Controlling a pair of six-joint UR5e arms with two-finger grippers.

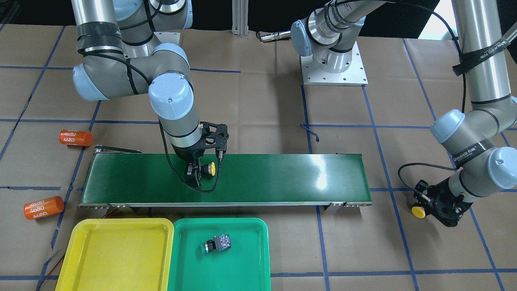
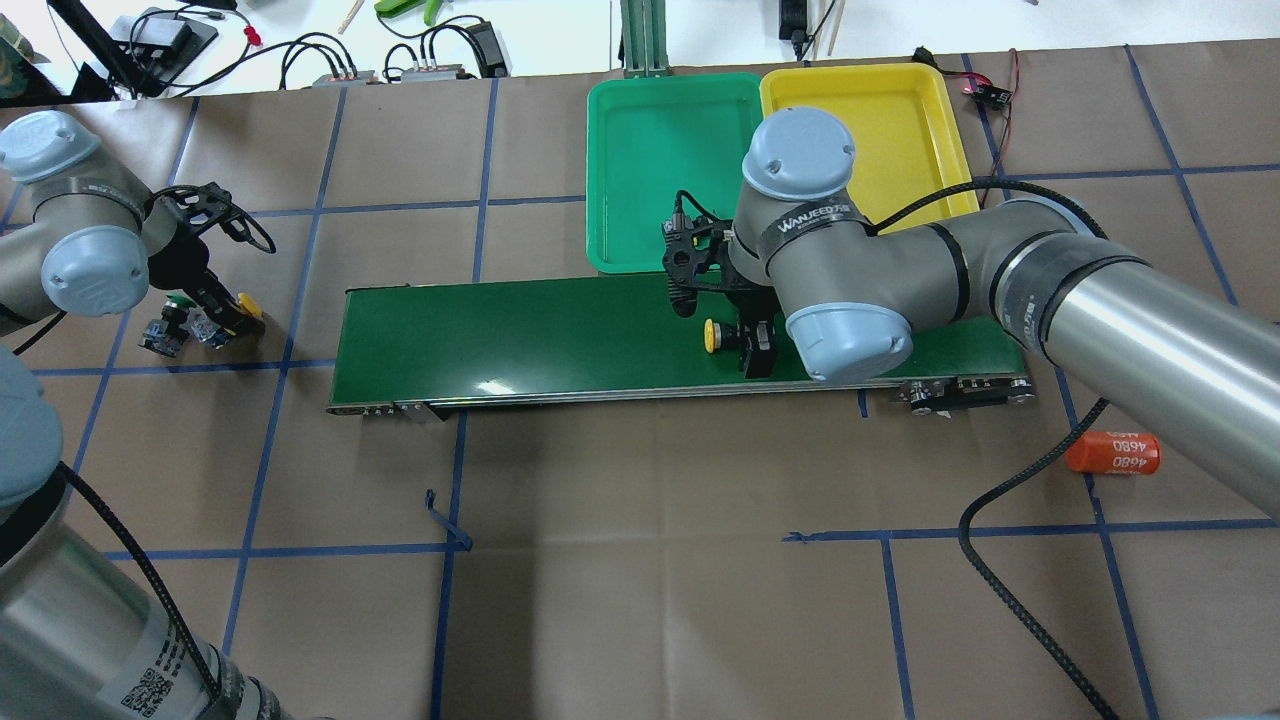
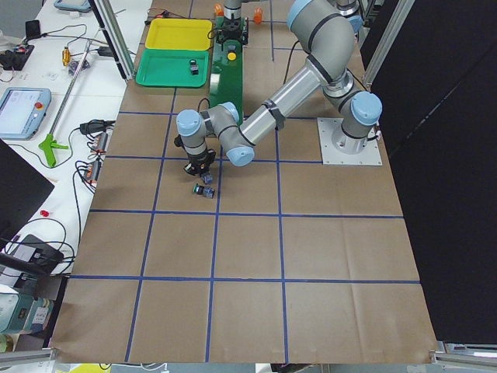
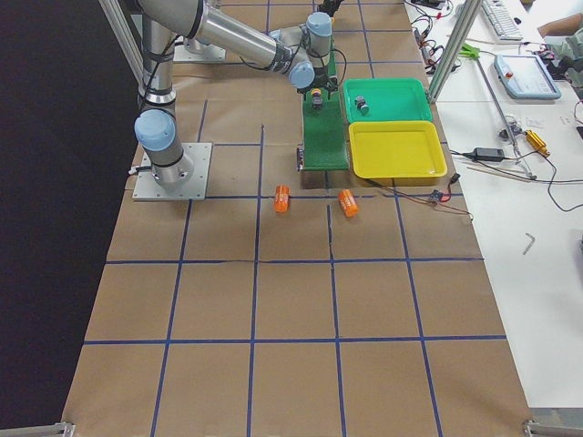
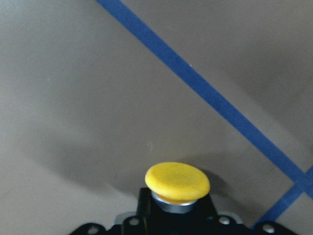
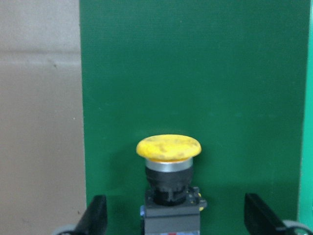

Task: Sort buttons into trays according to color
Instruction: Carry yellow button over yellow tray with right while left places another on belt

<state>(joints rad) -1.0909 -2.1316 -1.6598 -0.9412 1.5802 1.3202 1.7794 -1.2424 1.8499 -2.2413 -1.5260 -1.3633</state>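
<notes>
My right gripper [image 1: 195, 177] hangs low over the belt with its jaws open. A yellow button [image 1: 211, 169] lies on the belt between them; in the right wrist view both fingers [image 6: 96, 215] stand clear of the button [image 6: 168, 148]. My left gripper [image 2: 228, 312] is closing on a second yellow button [image 2: 250, 303], down at the paper. A green button [image 2: 168, 322] lies on the paper beside it. Another green button [image 1: 218, 243] lies in the green tray [image 1: 242, 270]. The yellow tray [image 1: 117, 258] holds nothing.
The long dark green conveyor belt [image 1: 282, 178] runs across the middle, with the trays side by side along one edge. Two orange cylinders marked "4680" [image 1: 75, 138] [image 1: 43, 207] lie on the paper off the belt's end near the yellow tray.
</notes>
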